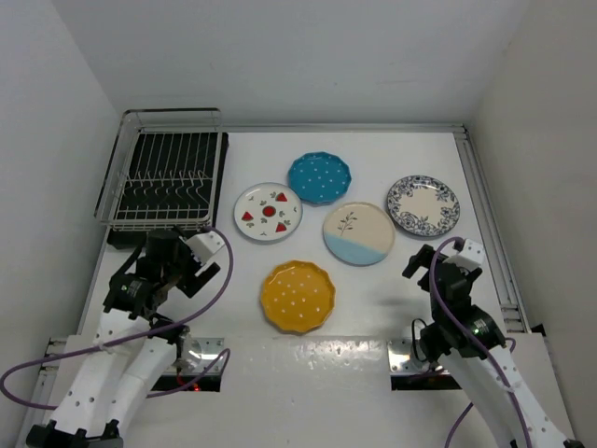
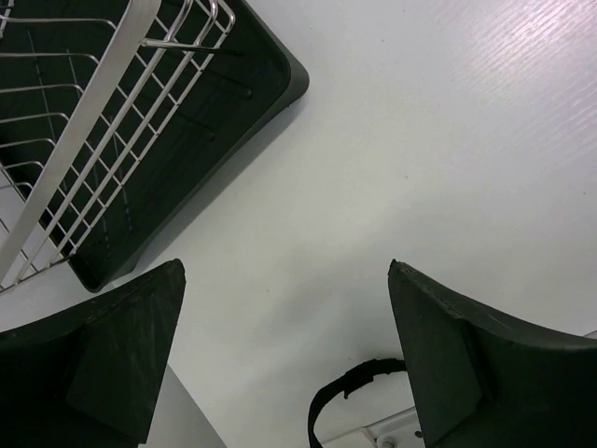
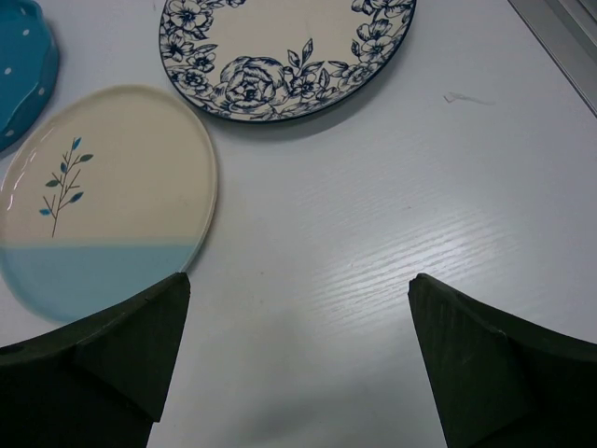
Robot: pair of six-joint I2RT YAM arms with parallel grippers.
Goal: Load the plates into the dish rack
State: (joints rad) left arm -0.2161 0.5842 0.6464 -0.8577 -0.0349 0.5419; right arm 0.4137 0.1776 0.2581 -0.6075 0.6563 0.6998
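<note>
Left claw (image 2: pixel 284 280) is spread wide and holds nothing, near the dish rack (image 1: pixel 164 177). Right claw (image 3: pixel 298 285) is spread wide too, near the sprig plate (image 3: pixel 103 196).

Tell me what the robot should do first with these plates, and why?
Probably the right gripper should edge left and down onto the sprig plate rim: its jaws are open and empty, that rim lies just beside its finger, and the dish rack holds no plates yet.

Rack (image 2: pixel 86 117) corner sits on black tray (image 2: pixel 266 79), upper left. Left gripper (image 2: pixel 284 269) jaws wide apart over white desk (image 2: pixel 420 140). Black cable (image 2: pixel 359 375) loops at bottom edge.
</note>
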